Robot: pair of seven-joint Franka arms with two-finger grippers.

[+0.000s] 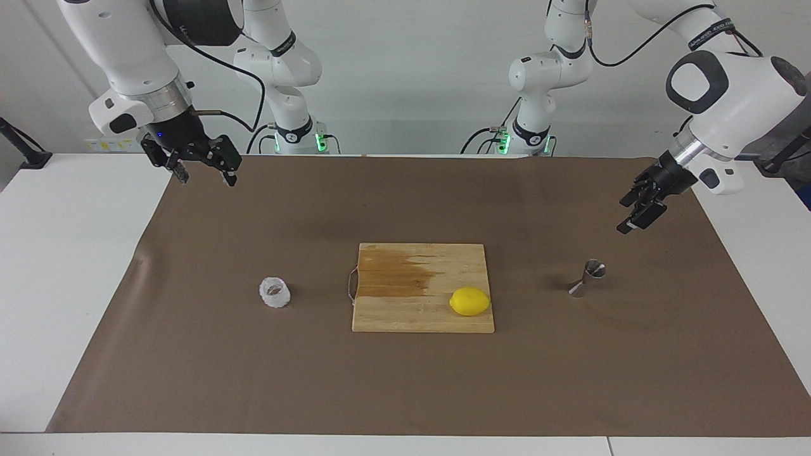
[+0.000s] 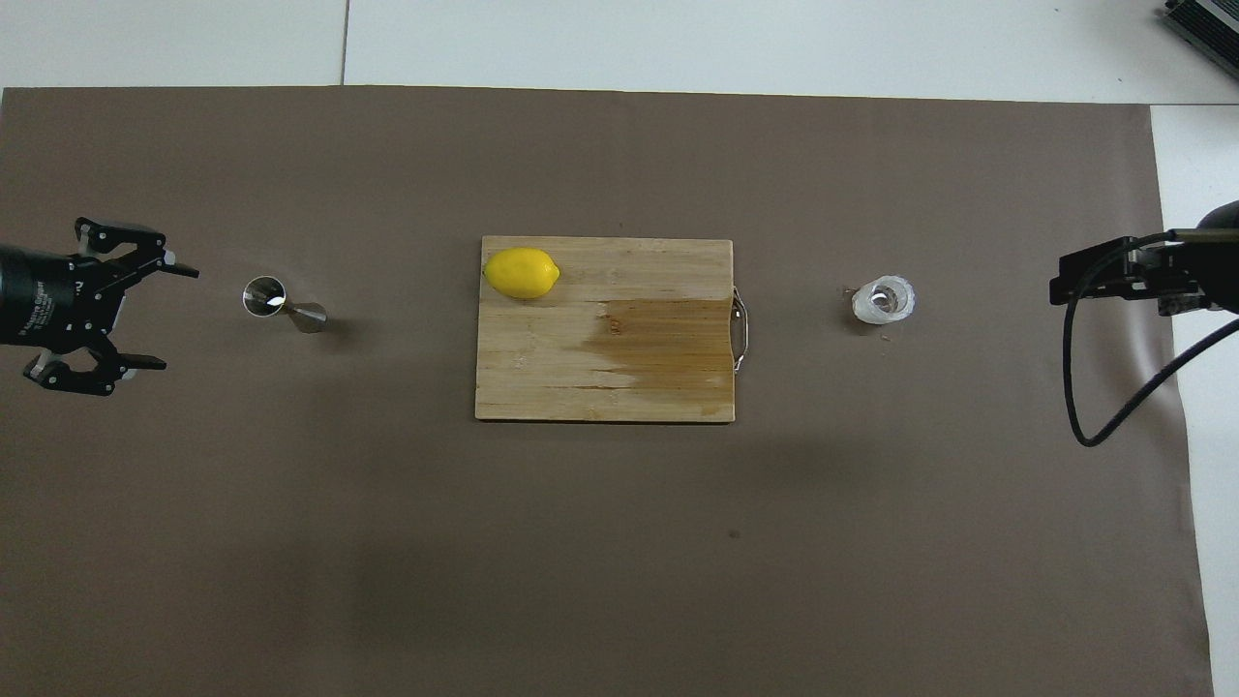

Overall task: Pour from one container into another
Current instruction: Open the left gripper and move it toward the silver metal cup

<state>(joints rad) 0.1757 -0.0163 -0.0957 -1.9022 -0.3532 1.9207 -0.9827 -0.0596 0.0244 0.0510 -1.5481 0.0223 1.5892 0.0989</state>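
The one container, a squat knobbly clear glass cup [image 1: 275,292] [image 2: 883,299], stands on the brown mat toward the right arm's end. Toward the left arm's end stands another, a steel hourglass jigger [image 1: 588,277] [image 2: 281,303]. My left gripper [image 1: 635,223] [image 2: 166,319] hangs open above the mat beside the jigger. Its jaws face the jigger and touch nothing. High over the mat's edge at its own end, my right gripper [image 1: 204,177] waits open and empty. The overhead view shows only its edge [image 2: 1113,271].
A wooden cutting board [image 1: 405,316] [image 2: 542,387] with a dark wet patch and a wire handle lies mid-mat between the two containers. A yellow lemon [image 1: 470,301] [image 2: 522,273] rests on it. White table [image 1: 76,285] borders the brown mat [image 1: 405,386].
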